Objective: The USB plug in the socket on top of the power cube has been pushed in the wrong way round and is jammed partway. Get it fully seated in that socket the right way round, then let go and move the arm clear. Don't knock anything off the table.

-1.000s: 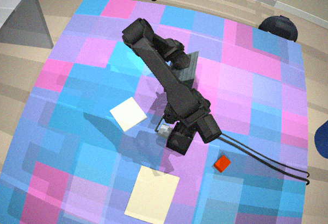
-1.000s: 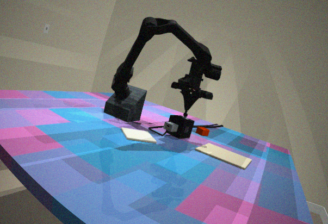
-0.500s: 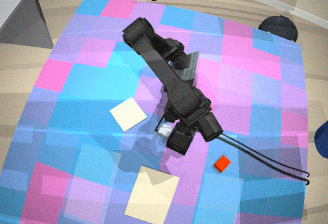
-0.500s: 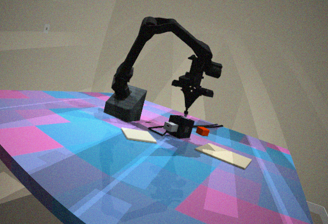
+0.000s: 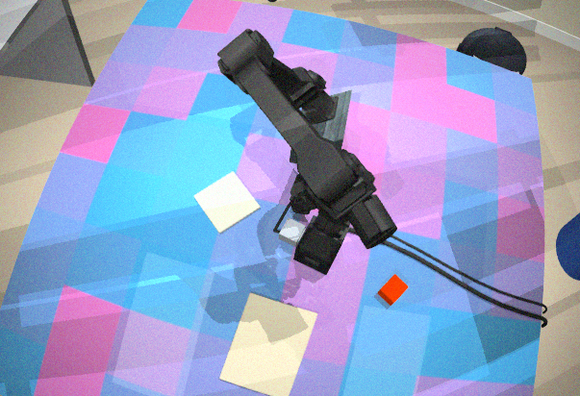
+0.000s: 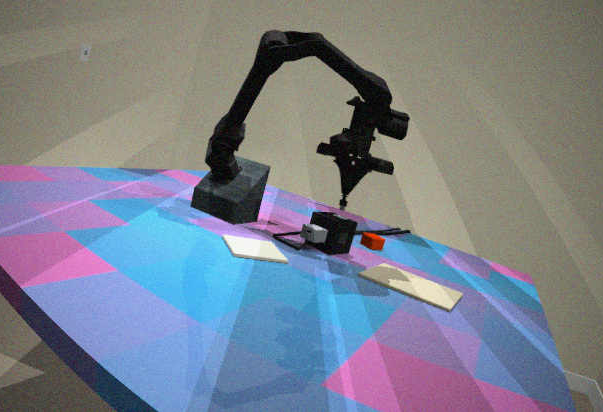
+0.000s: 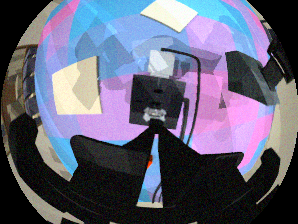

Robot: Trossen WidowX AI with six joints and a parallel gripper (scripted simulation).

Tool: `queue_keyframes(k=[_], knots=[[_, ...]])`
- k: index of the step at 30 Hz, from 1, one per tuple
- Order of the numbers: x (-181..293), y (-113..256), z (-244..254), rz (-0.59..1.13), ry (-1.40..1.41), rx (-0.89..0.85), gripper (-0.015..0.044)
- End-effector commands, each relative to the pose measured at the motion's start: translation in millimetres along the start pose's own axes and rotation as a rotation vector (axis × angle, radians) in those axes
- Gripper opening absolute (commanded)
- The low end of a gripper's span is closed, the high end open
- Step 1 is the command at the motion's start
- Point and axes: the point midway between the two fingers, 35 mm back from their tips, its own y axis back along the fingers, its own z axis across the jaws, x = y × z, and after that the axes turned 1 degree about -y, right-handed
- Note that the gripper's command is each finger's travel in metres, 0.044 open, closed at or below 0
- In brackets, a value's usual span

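Note:
The black power cube (image 5: 316, 252) (image 6: 342, 239) (image 7: 141, 97) stands on the patterned table. My gripper (image 6: 343, 196) (image 7: 156, 129) points down above it, shut on the small black USB plug (image 6: 343, 203) (image 7: 157, 123). In the exterior view, pale metal shows below the plug's dark body, and a narrow gap seems to separate it from the cube's top. A pale metallic shape at the plug's lower end in the wrist view partly hides the socket area. Which way round the plug faces cannot be told. In the top view the arm hides the fingertips and plug.
A light grey block (image 5: 291, 232) (image 6: 314, 233) (image 7: 162, 64) adjoins the cube's side. Black cables (image 5: 459, 279) (image 7: 198, 85) run beside the cube. An orange block (image 5: 392, 289) (image 6: 372, 241), a white tile (image 5: 227, 202) (image 6: 254, 248) and a cream tile (image 5: 266, 353) (image 6: 422, 289) lie nearby.

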Motion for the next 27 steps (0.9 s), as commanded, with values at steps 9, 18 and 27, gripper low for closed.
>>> queue_keyframes(k=[9,18,27], knots=[[0.1,6.3,-0.3,0.002,0.001,0.003,0.0000],[0.1,4.8,0.0,0.000,0.193,0.000,0.0000],[0.0,4.7,0.0,0.000,0.432,0.000,0.0000]])
